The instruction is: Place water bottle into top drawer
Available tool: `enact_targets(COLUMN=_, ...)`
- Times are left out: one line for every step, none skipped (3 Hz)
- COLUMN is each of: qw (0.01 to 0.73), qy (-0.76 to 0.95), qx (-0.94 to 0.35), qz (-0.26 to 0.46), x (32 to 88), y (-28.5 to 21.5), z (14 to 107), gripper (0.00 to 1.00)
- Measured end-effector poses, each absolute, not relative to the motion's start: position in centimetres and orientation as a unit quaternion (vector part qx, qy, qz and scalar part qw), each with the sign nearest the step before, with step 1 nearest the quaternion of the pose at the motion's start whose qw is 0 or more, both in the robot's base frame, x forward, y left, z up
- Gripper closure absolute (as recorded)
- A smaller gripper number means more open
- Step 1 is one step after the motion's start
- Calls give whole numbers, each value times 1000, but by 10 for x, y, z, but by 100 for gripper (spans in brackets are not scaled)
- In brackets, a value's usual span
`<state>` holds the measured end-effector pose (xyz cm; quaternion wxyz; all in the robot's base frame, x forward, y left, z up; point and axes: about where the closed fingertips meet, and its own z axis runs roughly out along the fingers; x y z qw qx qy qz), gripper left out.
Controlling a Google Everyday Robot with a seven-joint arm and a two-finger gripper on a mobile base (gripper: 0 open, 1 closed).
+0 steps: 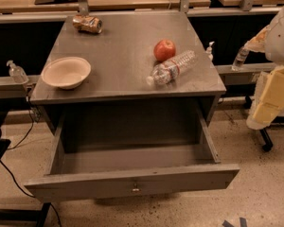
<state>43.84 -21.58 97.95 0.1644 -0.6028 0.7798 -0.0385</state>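
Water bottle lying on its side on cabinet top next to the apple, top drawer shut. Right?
No: the top drawer is pulled open, per the camera view. The water bottle does lie on its side on the cabinet top next to the apple. The gripper is in view at the right edge.

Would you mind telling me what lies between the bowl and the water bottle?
Only bare cabinet top, in the camera view, separates bowl from water bottle; the end effector hangs at the right edge.
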Motion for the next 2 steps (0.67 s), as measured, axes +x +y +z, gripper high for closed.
enact_targets(qw=165, qy=777, qx=-607, qz=-38, x=440, y=-215, z=980, gripper=0)
enact_targets(qw=167, qy=724, qx=-668, qz=-30, x=458, y=-203, z=979, gripper=0)
